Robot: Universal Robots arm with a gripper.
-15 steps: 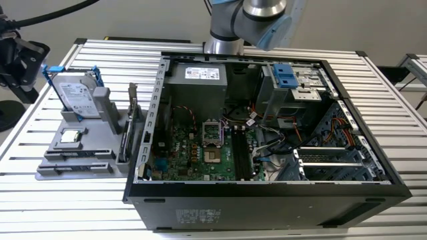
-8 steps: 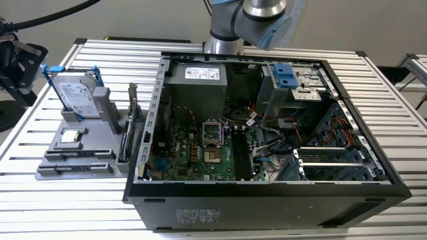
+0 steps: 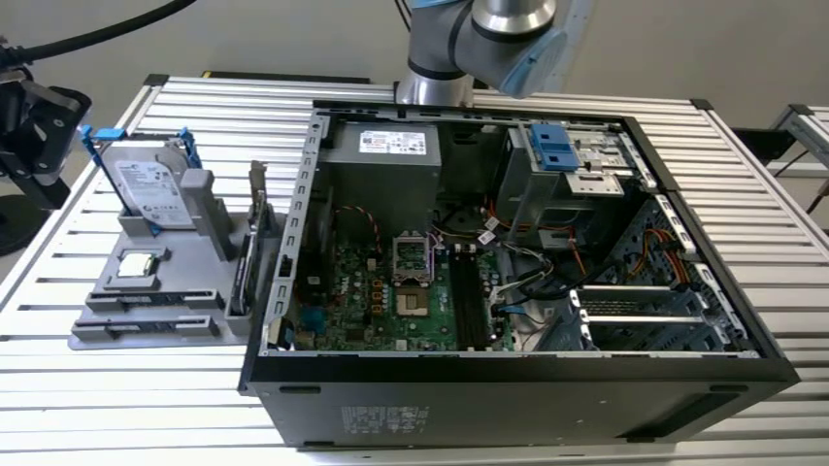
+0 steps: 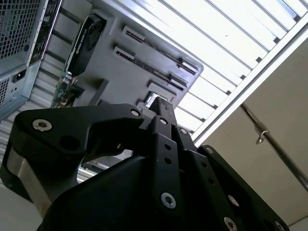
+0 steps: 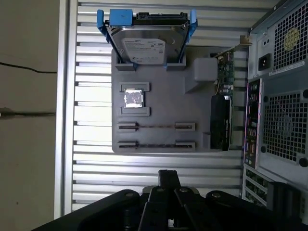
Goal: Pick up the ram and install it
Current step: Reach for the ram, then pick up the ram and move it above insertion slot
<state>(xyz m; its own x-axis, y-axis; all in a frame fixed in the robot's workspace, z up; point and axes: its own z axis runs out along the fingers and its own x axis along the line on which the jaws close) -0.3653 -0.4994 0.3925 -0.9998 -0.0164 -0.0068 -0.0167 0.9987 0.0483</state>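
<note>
The ram [image 5: 156,126] shows as a thin strip, edge-on, held between two end clips on the grey holder tray [image 5: 163,103]. A second thin strip [image 5: 156,144] lies in the row beside it. In both wrist views my gripper [image 5: 168,177] [image 4: 161,103] is well back from the tray. Its black fingers are shut together with nothing between them, and the tip points toward the tray's side with the ram rows. The tray [image 3: 111,330] stands at the exterior view's left, beside the open computer case [image 3: 518,243]. The case's motherboard [image 3: 402,291] has long dark slots [image 3: 467,301].
A silver hard drive in a blue frame [image 5: 144,45] leans at one end of the tray. A square chip [image 5: 134,98] sits mid-tray, and an upright card with a bracket [image 5: 222,110] stands next to the case's rear panel [image 5: 279,110]. The slatted table's edge [image 5: 67,115] runs beside the tray.
</note>
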